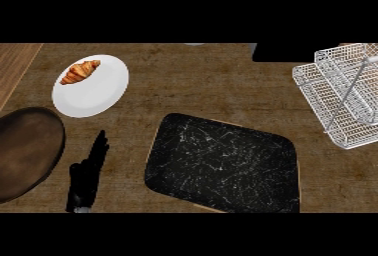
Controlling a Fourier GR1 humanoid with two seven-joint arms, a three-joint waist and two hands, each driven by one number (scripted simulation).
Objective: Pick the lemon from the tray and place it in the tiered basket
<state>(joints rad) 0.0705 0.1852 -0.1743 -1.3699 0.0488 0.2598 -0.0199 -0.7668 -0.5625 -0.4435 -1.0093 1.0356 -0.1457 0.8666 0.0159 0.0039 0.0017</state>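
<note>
Tray (221, 165), basket (334, 97), croissant (80, 71), left hand (87, 176)

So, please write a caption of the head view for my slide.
Left hand rests open beside the black tray; a croissant lies on the white plate, the wire basket stands at right.

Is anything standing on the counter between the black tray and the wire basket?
Nothing visible does: only bare counter lies between the tray and the basket. No lemon shows on the tray, though. The left hand rests open left of the tray; the right hand is out of view.
</note>
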